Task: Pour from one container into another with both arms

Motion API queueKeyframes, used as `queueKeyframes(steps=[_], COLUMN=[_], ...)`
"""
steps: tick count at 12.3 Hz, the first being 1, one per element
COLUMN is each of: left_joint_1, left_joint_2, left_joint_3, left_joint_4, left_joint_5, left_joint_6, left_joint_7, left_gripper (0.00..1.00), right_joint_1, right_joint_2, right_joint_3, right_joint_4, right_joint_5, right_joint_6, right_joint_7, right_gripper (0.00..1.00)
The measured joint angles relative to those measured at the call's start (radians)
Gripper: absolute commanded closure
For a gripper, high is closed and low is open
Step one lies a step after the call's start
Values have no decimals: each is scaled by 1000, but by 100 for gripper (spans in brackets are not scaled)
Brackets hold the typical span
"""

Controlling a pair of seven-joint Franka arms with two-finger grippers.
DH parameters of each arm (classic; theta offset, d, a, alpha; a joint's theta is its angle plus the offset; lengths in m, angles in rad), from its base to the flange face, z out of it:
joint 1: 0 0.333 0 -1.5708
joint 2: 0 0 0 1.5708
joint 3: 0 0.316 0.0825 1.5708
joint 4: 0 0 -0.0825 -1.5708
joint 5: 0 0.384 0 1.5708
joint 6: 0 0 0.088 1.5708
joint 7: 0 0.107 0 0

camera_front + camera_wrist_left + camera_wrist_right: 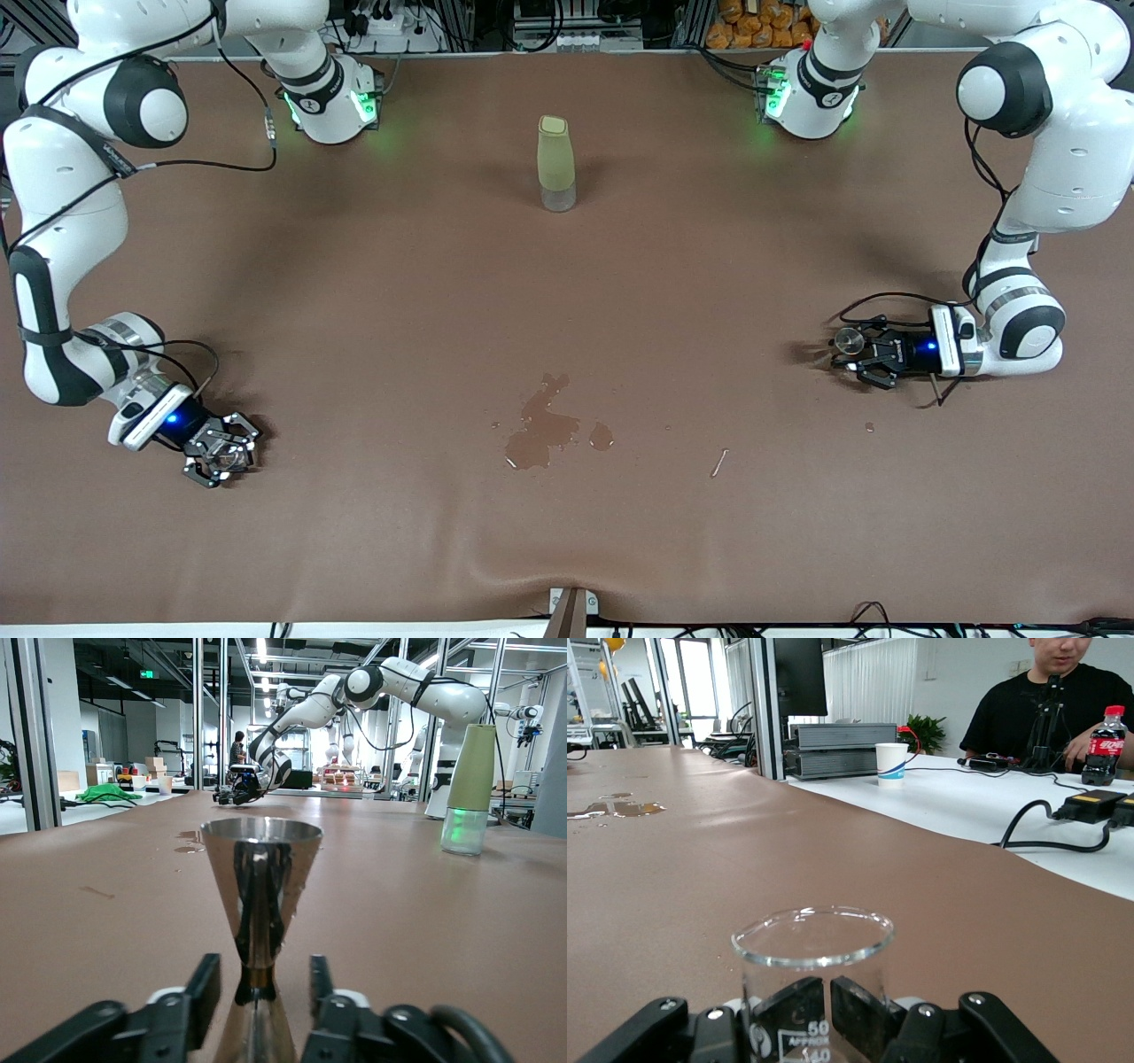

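The left gripper (pixel 852 354) sits low at the left arm's end of the table, jaws narrow round the waist of an upright steel jigger (pixel 257 904), prob. not quite clamped. The right gripper (pixel 221 452) at the right arm's end is closed on a small glass beaker (pixel 811 979). The spill (pixel 540 430) lies between them, so both arms are about equally near it, and the vessels need no longer meet there.

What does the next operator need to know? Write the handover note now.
Left gripper: open, fingers either side of the metal cup, standing at the left arm's end.
Right gripper: shut on the glass beaker, at the right arm's end; it looks empty.
Green bottle stands near the bases; puddle nearer the camera.
Probably left: letting go of the beaker and drawing both arms back.
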Motion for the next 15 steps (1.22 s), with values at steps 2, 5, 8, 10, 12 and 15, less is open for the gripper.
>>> queueKeyframes(steps=[2, 5, 8, 10, 12, 15], left_joint_1=[15, 77, 123, 122, 120, 118], left_joint_2=[0, -1, -10, -29, -52, -117], left_joint_3=[1, 3, 6, 26, 58, 73], left_joint_4=[0, 13, 119, 169, 203, 264], left_joint_5=[15, 151, 298, 356, 400, 491], left_joint_6=[1, 1, 1, 1, 1, 1], left_joint_7=[-30, -187, -404, -549, -653, -810], left_gripper=[0, 0, 0, 0, 0, 0], right_joint_1=[7, 8, 0, -12, -29, -42], right_joint_2=[7, 7, 3, -9, -40, -119], right_joint_3=[3, 4, 0, -3, -4, -4], right_joint_4=[1, 11, 29, 37, 45, 49], right_joint_5=[43, 50, 42, 4, -69, -173], right_joint_6=[0, -1, -8, -23, -35, -42], right_joint_7=[1, 36, 82, 135, 226, 389], right_gripper=[0, 0, 0, 0, 0, 0])
